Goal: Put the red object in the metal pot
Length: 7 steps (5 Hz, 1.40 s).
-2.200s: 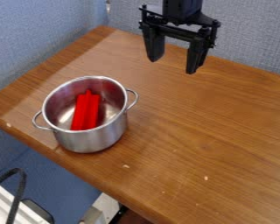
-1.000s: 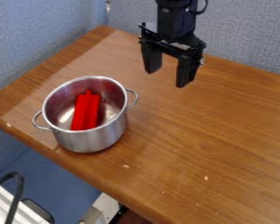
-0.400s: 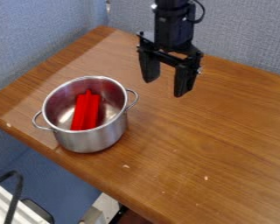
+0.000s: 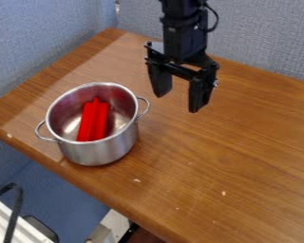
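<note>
The red object (image 4: 94, 118) lies lengthwise inside the metal pot (image 4: 96, 142), which stands on the left part of the wooden table (image 4: 231, 152). My gripper (image 4: 179, 98) hangs open above the table, up and to the right of the pot. Its two dark fingers (image 4: 158, 84) point down with nothing between them. It touches neither the pot nor the red object.
The table's front edge (image 4: 129, 214) runs diagonally from lower left to the bottom. A blue-grey wall (image 4: 41, 28) stands behind the table. A dark cable (image 4: 9, 204) loops below the table at the bottom left.
The open gripper has moved left and down, closer to the pot. The pot and the red object have stayed in place.
</note>
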Tool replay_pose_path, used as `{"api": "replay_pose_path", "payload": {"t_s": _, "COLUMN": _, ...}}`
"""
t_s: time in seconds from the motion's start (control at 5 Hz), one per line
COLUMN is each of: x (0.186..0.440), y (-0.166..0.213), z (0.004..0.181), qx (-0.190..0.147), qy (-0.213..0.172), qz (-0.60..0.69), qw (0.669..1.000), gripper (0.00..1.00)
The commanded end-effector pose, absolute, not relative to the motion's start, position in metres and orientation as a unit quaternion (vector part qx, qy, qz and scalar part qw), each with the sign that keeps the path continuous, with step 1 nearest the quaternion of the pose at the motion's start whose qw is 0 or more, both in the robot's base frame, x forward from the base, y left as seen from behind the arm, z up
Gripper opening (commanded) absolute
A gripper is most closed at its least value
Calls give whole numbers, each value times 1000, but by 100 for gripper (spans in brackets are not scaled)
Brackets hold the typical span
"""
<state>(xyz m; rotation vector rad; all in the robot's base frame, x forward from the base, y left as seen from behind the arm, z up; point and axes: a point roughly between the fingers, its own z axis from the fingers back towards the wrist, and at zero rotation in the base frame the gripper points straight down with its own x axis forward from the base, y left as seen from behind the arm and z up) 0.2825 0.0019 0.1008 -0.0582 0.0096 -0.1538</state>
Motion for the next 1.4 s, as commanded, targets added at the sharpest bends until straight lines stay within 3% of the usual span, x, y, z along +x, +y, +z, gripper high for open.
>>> {"api": "replay_pose_path", "payload": {"t_s": 0.0, "x": 284, "y": 6, "z": 114, "qx": -31, "qy": -21, "qz": -91, "qw": 995, "gripper": 100}}
{"api": "replay_pose_path", "payload": {"t_s": 0.6, "x": 278, "y": -3, "z": 112, "qx": -40, "qy": -10, "qz": -157, "qw": 987, "gripper": 100}}
{"api": "replay_pose_path", "payload": {"t_s": 1.2, "x": 289, "y": 5, "z": 118, "qx": -46, "qy": -10, "qz": -89, "qw": 995, "gripper": 100}}
